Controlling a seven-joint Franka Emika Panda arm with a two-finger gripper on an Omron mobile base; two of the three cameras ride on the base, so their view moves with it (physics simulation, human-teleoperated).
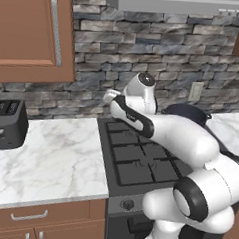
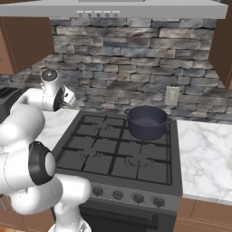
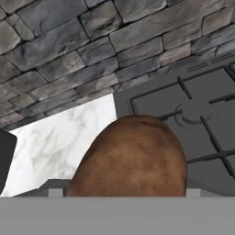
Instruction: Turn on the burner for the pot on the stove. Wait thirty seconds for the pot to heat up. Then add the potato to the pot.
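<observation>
A: Where's the potato point(image 3: 131, 158)?

B: Right up against the hand camera, between the jaws. They stand wide, apparently closed around it, above the stove's point(image 2: 118, 149) rear-left corner beside the worktop point(image 1: 49, 155).

A: And the pot point(image 2: 146, 121)?

B: On the rear-right burner, well apart, off to the robot's right. I judge the carry must go rightward along the back row.

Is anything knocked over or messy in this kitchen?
No. The pot stands upright on the stove's back right burner, the toaster sits straight on the counter, nothing is spilled. The potato looms close before the hand camera.
</observation>
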